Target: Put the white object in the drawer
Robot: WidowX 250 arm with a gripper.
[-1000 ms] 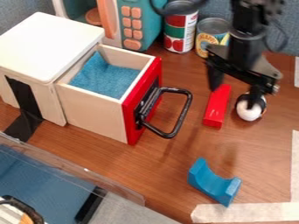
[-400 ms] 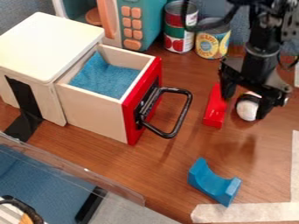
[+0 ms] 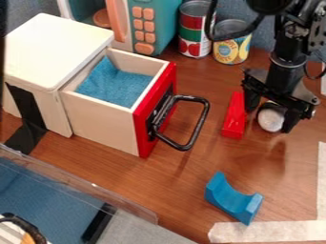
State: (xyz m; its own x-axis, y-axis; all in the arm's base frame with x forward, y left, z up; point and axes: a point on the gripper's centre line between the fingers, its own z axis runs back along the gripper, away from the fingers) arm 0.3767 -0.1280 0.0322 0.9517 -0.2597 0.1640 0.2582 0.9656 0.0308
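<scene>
Evidently the step in hand is the grasp, with the drawer (image 3: 102, 121) standing open to receive the item. Taking the view's top edge as twelve o'clock, the white rounded object (image 3: 272, 120) sits on the table (image 3: 191, 181), roughly three o'clock from the drawer. The black gripper (image 3: 269, 122) is down around it, fingers parted by slightly more than its width, one on either flank. A firm hold is not established.

Recommended procedure: centre the fingers low on the curved sides, then close evenly, since a high or lopsided pinch could roll the item out. Care is advised at nine o'clock, where the red block (image 3: 235, 119) lies just beside the nearer finger and could be nudged. Lift straight up before any travel; the route towards nine o'clock passes the black handle (image 3: 192, 98), which could snag a low load. Release over the blue cloth (image 3: 115, 82), inside the drawer walls.

Limitations: the object's upper part and far side are obscured by the gripper, so its full form is unconfirmed. Contact at the finger pads cannot be verified. The arm (image 3: 288, 69) is cut off at twelve to one o'clock, and a dark strip at the nine o'clock edge is unidentifiable.
</scene>
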